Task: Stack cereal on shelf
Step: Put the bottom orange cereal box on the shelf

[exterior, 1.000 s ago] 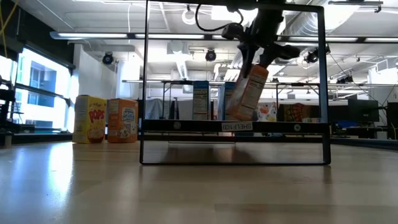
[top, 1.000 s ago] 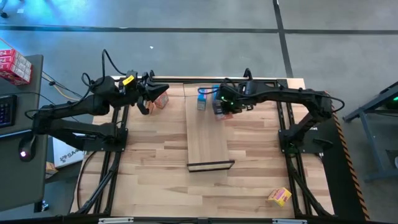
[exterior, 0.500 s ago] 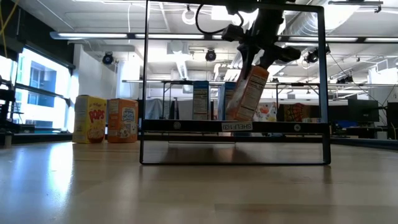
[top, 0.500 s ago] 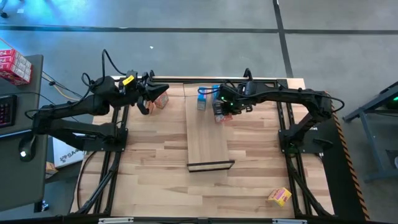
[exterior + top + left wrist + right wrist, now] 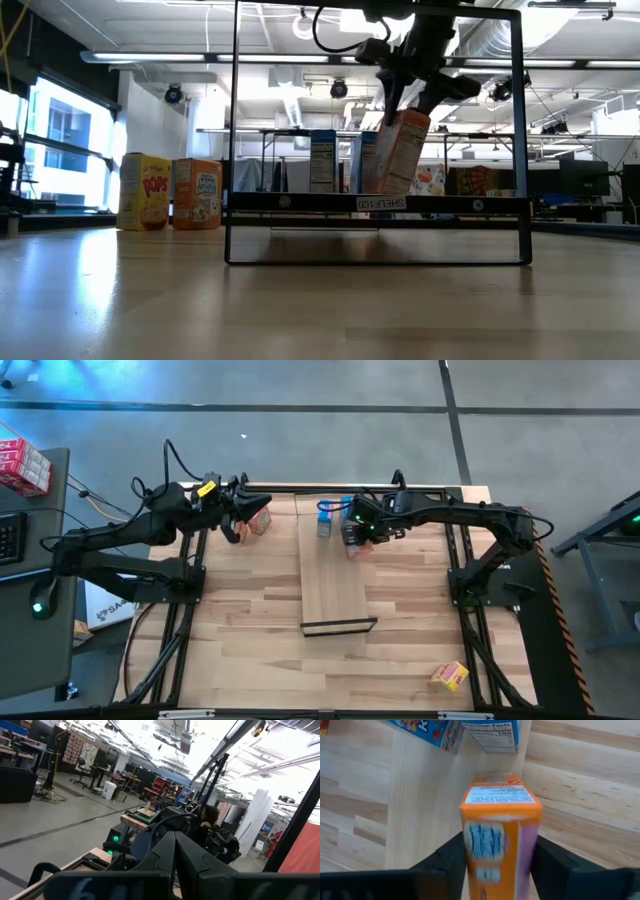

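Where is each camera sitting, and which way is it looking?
High view: above the table, looking straight down; both arms, the shelf, left claw.
Low view: at tabletop height, looking level across; one arm comes from above.
Left wrist view: on the left arm, facing the room; its dark fingers show.
Right wrist view: on the right arm, looking down at the shelf.
Shared: right claw holding the orange cereal box.

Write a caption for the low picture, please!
Right gripper lowers an orange-pink cereal box onto the shelf.
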Tool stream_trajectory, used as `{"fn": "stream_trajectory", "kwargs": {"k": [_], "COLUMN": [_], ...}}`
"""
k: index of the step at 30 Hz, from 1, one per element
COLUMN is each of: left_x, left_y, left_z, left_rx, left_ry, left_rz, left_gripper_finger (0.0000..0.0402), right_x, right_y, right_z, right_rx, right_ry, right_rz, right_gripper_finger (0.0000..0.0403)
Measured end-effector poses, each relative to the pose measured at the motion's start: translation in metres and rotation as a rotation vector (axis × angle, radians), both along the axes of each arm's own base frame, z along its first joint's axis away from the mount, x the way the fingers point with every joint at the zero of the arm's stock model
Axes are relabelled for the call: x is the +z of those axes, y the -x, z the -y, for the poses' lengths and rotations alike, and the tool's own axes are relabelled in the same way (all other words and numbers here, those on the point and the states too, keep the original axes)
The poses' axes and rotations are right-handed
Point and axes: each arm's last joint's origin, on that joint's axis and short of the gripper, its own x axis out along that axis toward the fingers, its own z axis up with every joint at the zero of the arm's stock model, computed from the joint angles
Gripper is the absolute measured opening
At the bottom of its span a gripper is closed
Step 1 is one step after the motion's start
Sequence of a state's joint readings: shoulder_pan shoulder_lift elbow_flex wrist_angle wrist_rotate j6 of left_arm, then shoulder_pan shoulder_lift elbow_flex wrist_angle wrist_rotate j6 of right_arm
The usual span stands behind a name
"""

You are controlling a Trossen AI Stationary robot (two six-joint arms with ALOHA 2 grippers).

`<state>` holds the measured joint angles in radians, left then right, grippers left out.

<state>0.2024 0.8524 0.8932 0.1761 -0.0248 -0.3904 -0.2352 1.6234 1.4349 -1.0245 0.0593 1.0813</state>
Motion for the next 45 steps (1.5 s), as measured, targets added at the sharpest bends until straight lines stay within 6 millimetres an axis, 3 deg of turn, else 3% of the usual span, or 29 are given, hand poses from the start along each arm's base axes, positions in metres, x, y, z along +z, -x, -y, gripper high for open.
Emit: {"fn": "stream_trajectory", "kwargs": {"k": [5, 22, 33, 45], "left_x": [0.000, 0.000, 0.000, -0.003], "left_y": [0.000, 0.000, 0.000, -0.003], "left_z": [0.000, 0.000, 0.000, -0.002], "left_rx": [0.013, 0.013, 0.014, 0.048], "left_ry": [0.003, 0.002, 0.003, 0.014], "left_rz": [0.001, 0.000, 0.000, -0.019], "left_gripper_finger": [0.0000, 0.0000, 0.0000, 0.0000], "right_x": [0.000, 0.003, 0.006, 0.008], "right_y": [-0.001, -0.008, 0.002, 0.009], "right_z": [0.000, 0.001, 0.013, 0.012], "right_rx": [0.001, -0.054, 0.028, 0.142], "right_ry": [-0.006, -0.056, -0.056, -0.030], "right_rz": [0.014, 0.107, 0.079, 0.032], "right_gripper_finger": [0.0191, 0.0193, 0.0193, 0.0193]}}
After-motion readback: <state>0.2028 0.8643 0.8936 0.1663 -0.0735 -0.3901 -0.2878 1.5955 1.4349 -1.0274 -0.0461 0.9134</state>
